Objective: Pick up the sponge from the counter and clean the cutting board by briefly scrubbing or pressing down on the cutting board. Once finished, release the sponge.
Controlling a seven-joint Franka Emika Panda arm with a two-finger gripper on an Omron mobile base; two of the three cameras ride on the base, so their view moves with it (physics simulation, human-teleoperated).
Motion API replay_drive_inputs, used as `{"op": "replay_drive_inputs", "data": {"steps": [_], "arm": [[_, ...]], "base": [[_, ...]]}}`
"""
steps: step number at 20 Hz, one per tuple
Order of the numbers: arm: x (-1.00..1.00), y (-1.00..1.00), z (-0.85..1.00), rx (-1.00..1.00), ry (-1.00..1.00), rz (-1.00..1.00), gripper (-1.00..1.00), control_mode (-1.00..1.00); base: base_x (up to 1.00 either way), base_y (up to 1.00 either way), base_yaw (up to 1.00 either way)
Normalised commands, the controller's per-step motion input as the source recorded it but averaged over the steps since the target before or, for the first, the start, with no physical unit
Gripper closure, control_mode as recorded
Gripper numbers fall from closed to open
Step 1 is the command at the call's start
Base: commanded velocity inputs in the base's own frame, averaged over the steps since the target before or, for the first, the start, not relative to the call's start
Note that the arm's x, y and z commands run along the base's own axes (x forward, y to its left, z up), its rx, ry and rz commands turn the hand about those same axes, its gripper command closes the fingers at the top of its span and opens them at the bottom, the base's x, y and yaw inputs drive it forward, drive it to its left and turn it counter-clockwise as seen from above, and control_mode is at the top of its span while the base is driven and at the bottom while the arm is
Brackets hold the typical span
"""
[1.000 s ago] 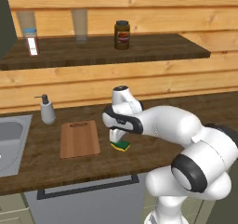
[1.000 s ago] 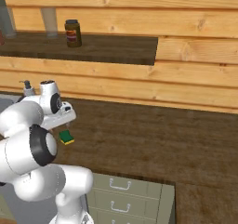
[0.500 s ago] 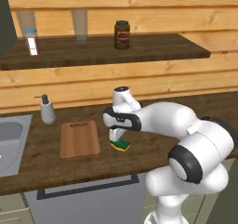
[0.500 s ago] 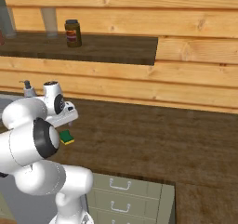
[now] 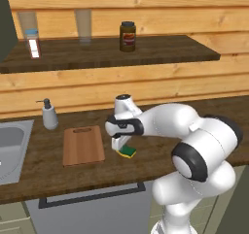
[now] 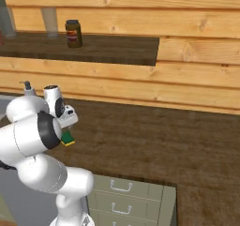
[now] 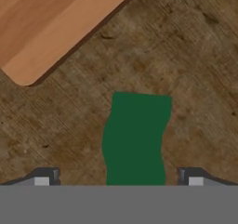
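The small yellow sponge with its dark green scrubbing top (image 7: 135,141) lies on the dark brown wood-grain counter (image 7: 200,69), right beneath the claw (image 7: 118,177), whose tips stand wide apart, gripping nothing. The flat light-brown wooden cutting board (image 7: 51,21) sits near. Best to descend squarely before closing.

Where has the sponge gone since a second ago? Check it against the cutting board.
No move. The sponge lies on the counter, right of the cutting board, as before.
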Motion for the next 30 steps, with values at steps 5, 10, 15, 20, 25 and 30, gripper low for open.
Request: {"op": "replay_drive_inputs", "data": {"steps": [5,10,15,20,25,30], "arm": [[0.0,0.0,-0.3,0.0,0.0,0.0,-1.0,-1.0],[0.0,0.0,-0.29,0.0,0.0,0.0,-1.0,-1.0],[0.05,0.0,-0.11,0.0,-0.02,0.0,-1.0,-1.0],[0.17,0.0,-0.05,0.0,-0.08,0.0,-1.0,-1.0],[0.08,0.0,-0.19,0.0,-0.05,0.0,-1.0,-1.0],[0.24,0.0,-0.28,0.0,-0.01,0.0,-1.0,-1.0]], "base": [[0.0,0.0,0.0],[0.0,0.0,0.0],[0.0,0.0,0.0],[0.0,0.0,0.0],[0.0,0.0,0.0],[0.0,0.0,0.0]]}}
